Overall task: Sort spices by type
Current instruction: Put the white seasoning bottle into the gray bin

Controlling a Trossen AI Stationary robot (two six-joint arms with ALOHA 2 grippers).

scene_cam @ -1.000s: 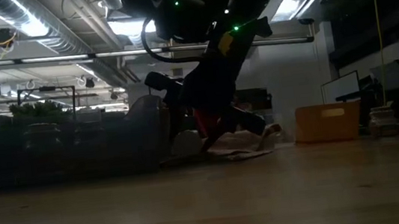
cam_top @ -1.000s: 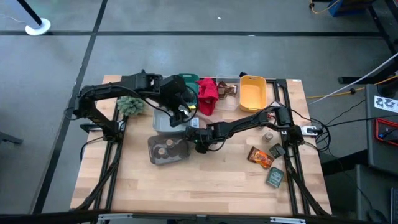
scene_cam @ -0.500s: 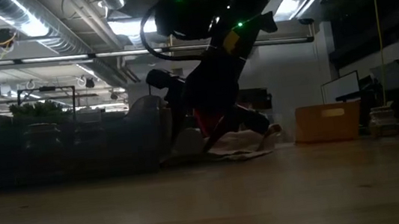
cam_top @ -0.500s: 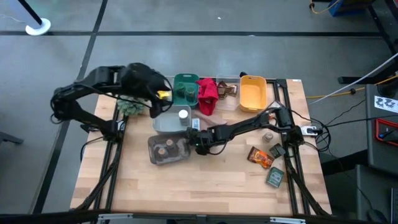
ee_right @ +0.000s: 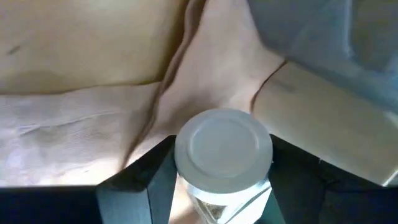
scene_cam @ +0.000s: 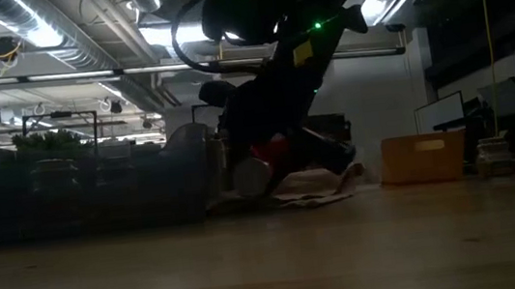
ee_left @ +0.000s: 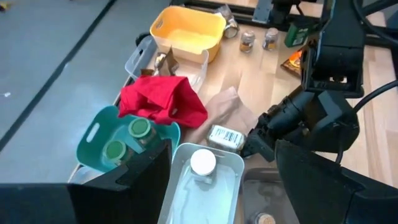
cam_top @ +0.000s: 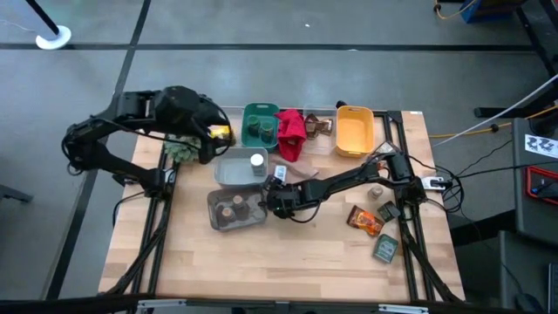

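Spices are partly sorted: two green-lid jars (ee_left: 127,138) sit in the green bin (cam_top: 260,127), one white-lid jar (ee_left: 203,163) stands in the clear tray (cam_top: 239,170), and tan-lid jars (cam_top: 234,209) sit in the grey tray (cam_top: 235,210). Loose jars (cam_top: 376,191) and packets (cam_top: 366,220) wait near the table's right edge.

The step in hand is carrying another white-lid jar (ee_right: 222,152): the right gripper (cam_top: 277,197), jaws clamped on it, hangs just beside the grey tray, over a beige cloth (ee_left: 227,112). Next it likely needs to lift the jar across and release it in the clear tray, though the height is hard to judge.

The left gripper (cam_top: 218,133), jaws wide apart and empty, has pulled back from over the trays to the table's left rear corner.
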